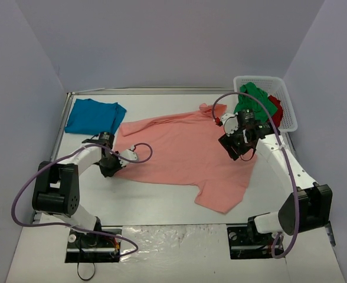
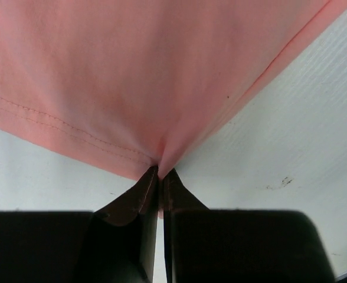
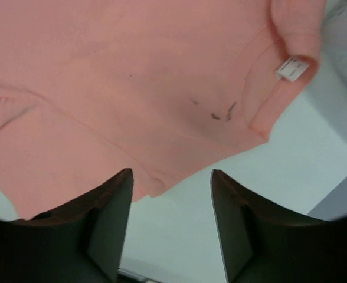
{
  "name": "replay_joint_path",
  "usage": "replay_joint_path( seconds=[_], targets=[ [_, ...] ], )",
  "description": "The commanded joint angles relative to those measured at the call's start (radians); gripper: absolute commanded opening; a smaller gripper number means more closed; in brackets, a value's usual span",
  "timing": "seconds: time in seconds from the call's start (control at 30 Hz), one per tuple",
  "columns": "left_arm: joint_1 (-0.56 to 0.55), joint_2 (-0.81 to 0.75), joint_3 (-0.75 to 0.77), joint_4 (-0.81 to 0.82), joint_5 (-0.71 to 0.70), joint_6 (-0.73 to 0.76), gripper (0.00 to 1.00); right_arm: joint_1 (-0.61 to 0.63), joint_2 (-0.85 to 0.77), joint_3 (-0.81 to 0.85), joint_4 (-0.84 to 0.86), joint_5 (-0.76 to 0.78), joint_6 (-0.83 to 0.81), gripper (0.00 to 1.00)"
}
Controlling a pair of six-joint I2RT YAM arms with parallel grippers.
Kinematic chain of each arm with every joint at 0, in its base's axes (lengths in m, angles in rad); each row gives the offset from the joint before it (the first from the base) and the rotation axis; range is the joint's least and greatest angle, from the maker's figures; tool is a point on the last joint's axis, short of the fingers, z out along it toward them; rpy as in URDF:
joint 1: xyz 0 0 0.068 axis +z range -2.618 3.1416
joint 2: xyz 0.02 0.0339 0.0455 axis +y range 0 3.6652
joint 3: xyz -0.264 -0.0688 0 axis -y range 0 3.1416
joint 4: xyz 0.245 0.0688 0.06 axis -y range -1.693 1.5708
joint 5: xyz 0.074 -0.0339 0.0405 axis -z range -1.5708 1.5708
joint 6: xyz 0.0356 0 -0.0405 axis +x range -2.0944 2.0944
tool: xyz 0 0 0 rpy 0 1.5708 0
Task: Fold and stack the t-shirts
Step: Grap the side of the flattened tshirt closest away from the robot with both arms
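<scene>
We are starting the fold on the pink shirt: left jaws are pinching its hem shut, right jaws are hovering open and empty near the collar, needing a grip next.

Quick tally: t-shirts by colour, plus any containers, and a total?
salmon-pink t-shirt: 1
teal-blue t-shirt: 1
green t-shirt: 1
red t-shirt: 1
white basket: 1
Total: 5 things, 4 of them shirts. The basket could hide more under the green and red ones.
</scene>
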Motion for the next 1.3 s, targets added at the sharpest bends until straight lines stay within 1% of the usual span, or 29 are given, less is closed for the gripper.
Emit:
replay_joint_path(
  seconds=[0.0, 0.07, 0.1, 0.23, 0.4, 0.5, 0.73, 0.8, 0.87, 0.97, 1.0, 1.13, 1.27],
  targets=[
    [0.01, 0.029, 0.01, -0.044, -0.007, -0.04, 0.02, 0.022, 0.026, -0.039, -0.091, 0.057, -0.068, 0.45],
    [0.009, 0.021, 0.021, -0.032, -0.011, -0.074, 0.02, 0.022, 0.086, -0.06, -0.076, 0.057, -0.076, 0.18],
    [0.01, 0.015, 0.024, -0.03, -0.014, -0.084, 0.03, 0.022, 0.112, -0.077, -0.053, 0.054, -0.073, 0.0],
    [0.009, 0.004, 0.041, -0.028, -0.011, -0.129, 0.03, 0.022, 0.25, -0.096, 0.019, 0.034, -0.074, 0.0],
    [0.01, -0.002, 0.059, -0.03, -0.024, -0.154, 0.02, 0.022, 0.425, -0.051, 0.062, 0.024, -0.077, 0.0],
    [0.01, -0.013, 0.055, -0.03, -0.03, -0.15, 0.02, 0.022, 0.5, -0.01, 0.075, 0.024, -0.074, 0.0],
    [0.024, -0.017, 0.068, -0.004, -0.074, -0.172, 0.02, 0.02, 0.608, 0.076, 0.085, 0.024, -0.082, 0.0],
    [0.039, 0.0, 0.09, 0.023, -0.106, -0.196, 0.02, 0.02, 0.657, 0.125, 0.084, 0.028, -0.082, 0.0],
    [0.058, 0.024, 0.119, 0.027, -0.105, -0.207, 0.02, 0.02, 0.694, 0.168, 0.082, 0.037, -0.079, 0.0],
    [0.079, 0.098, 0.187, 0.028, -0.142, -0.236, 0.02, 0.02, 0.778, 0.268, 0.068, 0.037, -0.073, 0.0],
    [0.084, 0.11, 0.205, 0.03, -0.148, -0.246, 0.02, 0.02, 0.79, 0.323, 0.061, 0.034, -0.073, 0.0],
    [0.096, 0.173, 0.303, 0.002, -0.131, -0.253, 0.02, 0.025, 0.838, 0.45, 0.021, 0.024, -0.07, 0.0],
    [0.098, 0.213, 0.352, -0.002, -0.131, -0.266, 0.02, 0.031, 0.869, 0.578, -0.028, -0.01, -0.061, 0.0]
  ],
)
